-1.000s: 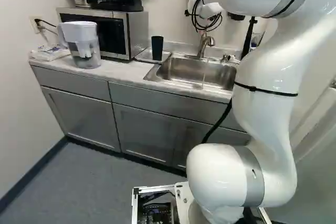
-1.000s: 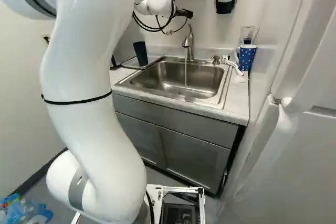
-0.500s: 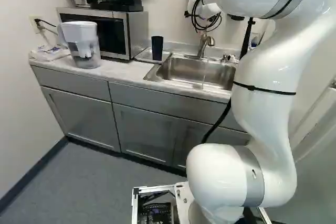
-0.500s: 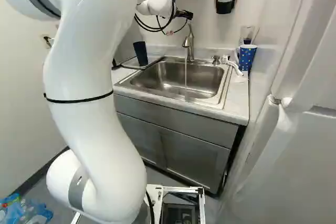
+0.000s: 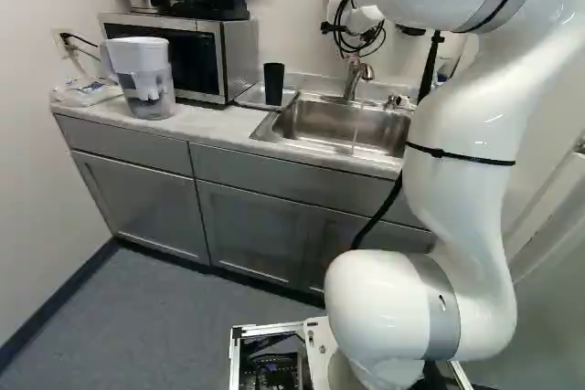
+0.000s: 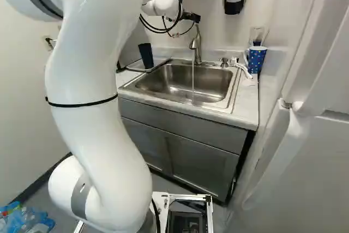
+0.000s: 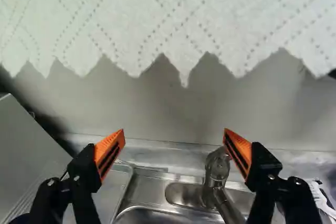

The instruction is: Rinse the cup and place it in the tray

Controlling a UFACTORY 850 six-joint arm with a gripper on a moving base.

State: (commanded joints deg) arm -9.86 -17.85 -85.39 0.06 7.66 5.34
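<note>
base unmoved. the arm [image 6: 87, 107] has swung slightly against its foot joint since a second ago; the cup has not shifted on its tray. by size, then: bench [image 5: 208, 122], with the sink [image 6: 214, 82] let into it; tray [image 7: 113, 192] just beside the sink; tap [image 6: 197, 43] at the sink's back, a thin stream of water [image 6: 192, 77] running. pincer [image 7: 174, 135] raised near the tap, spread wide, nothing between the orange pads [image 7: 109, 153]. dark cup [image 5: 273, 84] upright on the tray; taken as the task's one, though a blue spotted mug [image 6: 256, 60] stands across the sink. handling, my guess: light, stiff thin plastic, unlikely to shatter, though a hard squeeze could bow the wall. tall, seemingly narrower at the foot, so easily tipped by a knock near the top. slick if wet; the taper may let it creep down through the pads. best hold: opposite sides, a little above mid-height, clear of the lip, level, gentle squeeze. if already rinsed, better left alone and the water shut off.
</note>
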